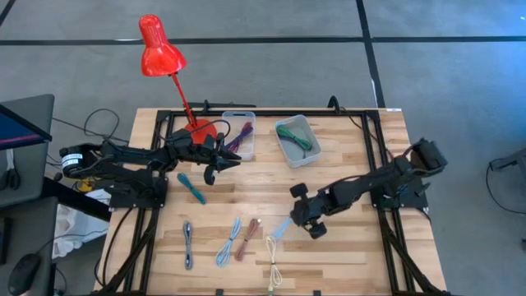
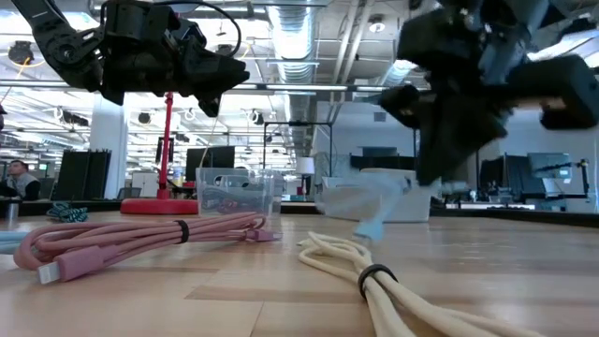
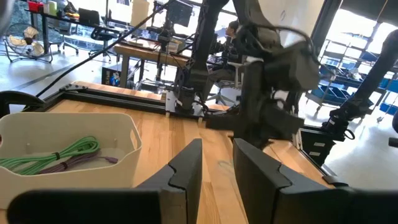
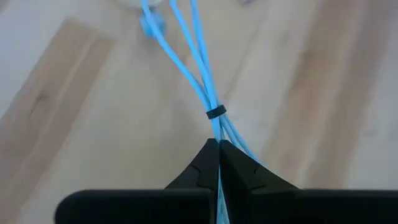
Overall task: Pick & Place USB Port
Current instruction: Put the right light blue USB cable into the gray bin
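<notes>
At table ctr, R gripper (image 4: 217, 149) pinched tight on light-blue cable (image 4: 186, 50); L gripper (image 3: 214, 165) part open, empty, near bins.

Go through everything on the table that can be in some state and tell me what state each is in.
Right claw: shut on the light blue cable.
Left claw: fingers parted, nothing between them.
Light blue cable: bundled with a black tie, gripped near the tie.
White bin: holds a green cable.
Clear bin: holds cables.
Cream cable: tied, lying on the table.
Pink cable: tied, lying on the table.
</notes>
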You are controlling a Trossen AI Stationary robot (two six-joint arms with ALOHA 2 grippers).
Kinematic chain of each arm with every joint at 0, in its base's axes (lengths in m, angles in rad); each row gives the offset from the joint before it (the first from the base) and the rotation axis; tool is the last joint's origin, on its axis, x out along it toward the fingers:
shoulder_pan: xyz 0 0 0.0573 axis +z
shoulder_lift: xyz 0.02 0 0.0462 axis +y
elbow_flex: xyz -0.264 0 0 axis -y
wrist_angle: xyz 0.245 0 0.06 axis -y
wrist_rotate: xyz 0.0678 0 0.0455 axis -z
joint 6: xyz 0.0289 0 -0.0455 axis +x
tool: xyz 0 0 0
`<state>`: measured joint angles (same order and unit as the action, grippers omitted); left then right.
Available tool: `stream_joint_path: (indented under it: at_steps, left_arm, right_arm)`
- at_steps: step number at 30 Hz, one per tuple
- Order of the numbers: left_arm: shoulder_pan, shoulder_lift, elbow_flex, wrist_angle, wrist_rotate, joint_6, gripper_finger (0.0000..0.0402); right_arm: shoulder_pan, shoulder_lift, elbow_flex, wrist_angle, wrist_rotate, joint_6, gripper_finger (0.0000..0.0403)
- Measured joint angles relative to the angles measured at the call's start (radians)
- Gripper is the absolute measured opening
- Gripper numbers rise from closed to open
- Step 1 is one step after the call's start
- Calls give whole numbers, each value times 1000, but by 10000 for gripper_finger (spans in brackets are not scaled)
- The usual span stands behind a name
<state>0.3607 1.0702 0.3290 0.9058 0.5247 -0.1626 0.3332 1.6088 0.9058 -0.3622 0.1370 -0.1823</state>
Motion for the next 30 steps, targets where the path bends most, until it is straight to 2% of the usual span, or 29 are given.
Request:
stream_joint_path:
  at_steps: [5,11,21,30]
  left_arm:
    - [0,0,0,0,0,0,90]
    - [0,0,0,0,0,0,90]
    - [0,0,0,0,0,0,90]
    - [0,0,0,0,0,0,90]
  right_arm:
    - [-24,-74,2,-38,14,-1,0]
    - [-53,-179,2,-113,144,-8,0]
    - [-128,-357,3,-108,368,41,0]
    - [-260,-400,3,-96,415,180,0]
